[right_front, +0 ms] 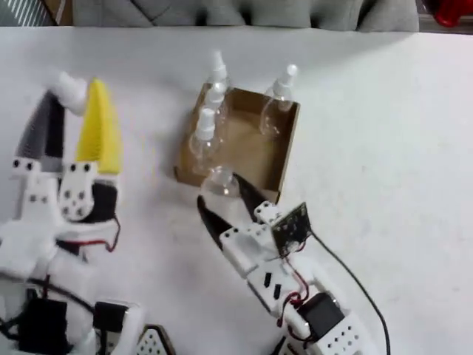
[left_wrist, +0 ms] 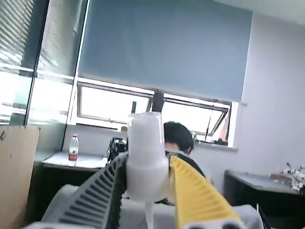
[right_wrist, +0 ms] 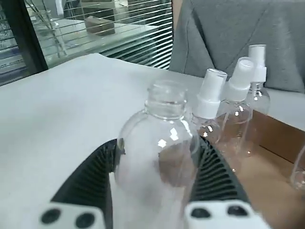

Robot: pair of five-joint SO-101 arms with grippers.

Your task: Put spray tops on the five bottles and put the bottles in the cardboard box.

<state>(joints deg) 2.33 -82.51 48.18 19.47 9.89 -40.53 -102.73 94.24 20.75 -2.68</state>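
Observation:
My left gripper, with one yellow and one grey finger, is raised at the table's left and shut on a white spray top. The left wrist view shows the spray top pinched between the fingers, its tube hanging below the gripper. My right gripper, black-fingered, is shut on a clear bottle with no top, just at the near edge of the cardboard box. The bottle stands upright in this gripper, neck open. Several bottles with spray tops stand in the box.
The white table has free room to the right of the box and between the two arms. A grey upholstered seat runs along the far table edge. The right arm's cable trails over the table.

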